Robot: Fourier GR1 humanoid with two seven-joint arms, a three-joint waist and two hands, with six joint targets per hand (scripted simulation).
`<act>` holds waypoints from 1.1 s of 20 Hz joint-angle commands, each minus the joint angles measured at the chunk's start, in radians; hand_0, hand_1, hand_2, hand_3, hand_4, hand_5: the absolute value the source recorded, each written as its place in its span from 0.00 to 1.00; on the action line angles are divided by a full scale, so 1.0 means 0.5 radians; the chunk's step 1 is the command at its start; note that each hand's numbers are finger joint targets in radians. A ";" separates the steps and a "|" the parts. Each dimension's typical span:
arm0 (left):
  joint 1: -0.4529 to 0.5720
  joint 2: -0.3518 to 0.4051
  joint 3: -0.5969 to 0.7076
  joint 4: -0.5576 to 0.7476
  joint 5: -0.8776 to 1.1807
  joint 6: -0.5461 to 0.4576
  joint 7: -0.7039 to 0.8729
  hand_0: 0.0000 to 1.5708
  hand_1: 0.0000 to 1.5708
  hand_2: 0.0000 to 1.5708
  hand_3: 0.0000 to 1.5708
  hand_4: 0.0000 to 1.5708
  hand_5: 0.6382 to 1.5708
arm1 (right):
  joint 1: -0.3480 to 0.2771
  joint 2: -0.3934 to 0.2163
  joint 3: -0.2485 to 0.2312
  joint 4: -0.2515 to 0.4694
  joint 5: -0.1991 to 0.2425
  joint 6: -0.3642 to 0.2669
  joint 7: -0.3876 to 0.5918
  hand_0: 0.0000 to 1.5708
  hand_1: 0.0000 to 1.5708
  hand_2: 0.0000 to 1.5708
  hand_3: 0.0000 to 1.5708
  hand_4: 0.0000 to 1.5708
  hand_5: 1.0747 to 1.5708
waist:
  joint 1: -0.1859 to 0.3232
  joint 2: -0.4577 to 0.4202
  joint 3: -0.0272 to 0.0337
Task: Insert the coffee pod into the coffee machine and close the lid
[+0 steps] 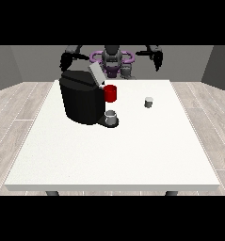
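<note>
Grey and small, the coffee pod (148,102) stands alone right of the coffee machine (83,101), whose lid (96,74) is up; we judge it light, rigid, best pinched round its sides. Both hands (66,60) (157,59) hang raised, empty, fingers unclear

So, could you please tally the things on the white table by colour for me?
Black: 1, the coffee machine with its grey lid raised.
Red: 0, the red holder is part of the machine.
Grey: 2, the grey cup on the machine's tray and the coffee pod standing apart on the table.
Total: 3.
</note>
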 commanded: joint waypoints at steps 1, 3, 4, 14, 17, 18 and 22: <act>0.005 0.115 0.010 0.044 -0.113 -0.054 -0.082 0.00 0.00 0.00 0.00 0.20 1.00 | -0.001 0.060 0.002 -0.068 -0.036 -0.046 0.032 0.00 0.00 0.00 0.00 0.14 1.00 | -0.019 -0.028 0.000; -0.081 0.151 0.046 0.091 -0.191 0.000 -0.096 0.00 0.00 0.00 0.00 0.14 1.00 | -0.018 -0.012 -0.042 -0.050 -0.034 -0.013 0.007 0.00 0.00 0.00 0.00 0.14 1.00 | -0.051 0.020 0.000; -0.151 0.142 -0.020 0.046 -0.279 0.059 0.022 0.00 0.00 0.00 0.00 0.00 1.00 | -0.071 0.021 -0.048 0.009 -0.048 -0.024 -0.054 0.00 0.00 0.00 0.00 0.11 1.00 | -0.046 0.055 0.000; -0.652 0.426 0.269 0.555 -0.187 -0.082 0.218 0.00 0.00 0.00 0.00 0.00 1.00 | -0.208 -0.023 -0.019 0.034 -0.096 0.090 -0.168 0.00 0.00 0.00 0.00 0.15 1.00 | -0.224 0.354 0.000; -0.765 0.473 0.259 0.754 -0.275 -0.082 0.196 0.00 0.00 0.00 0.00 0.00 1.00 | -0.267 0.077 0.196 -0.097 -0.026 -0.119 0.070 0.00 0.00 0.00 0.00 0.18 1.00 | -0.261 0.353 -0.001; -0.749 0.534 0.331 0.881 -0.222 -0.155 0.121 0.00 0.00 0.00 0.00 0.00 1.00 | -0.301 0.067 0.146 -0.178 -0.012 -0.054 0.151 0.00 0.00 0.00 0.00 0.16 1.00 | -0.285 0.384 -0.002; -0.816 0.493 0.275 1.046 -0.343 -0.090 0.108 0.00 0.00 0.00 0.00 0.00 1.00 | -0.289 0.039 0.094 -0.056 0.001 -0.059 0.075 0.00 0.00 0.00 0.00 0.22 1.00 | -0.247 0.367 -0.001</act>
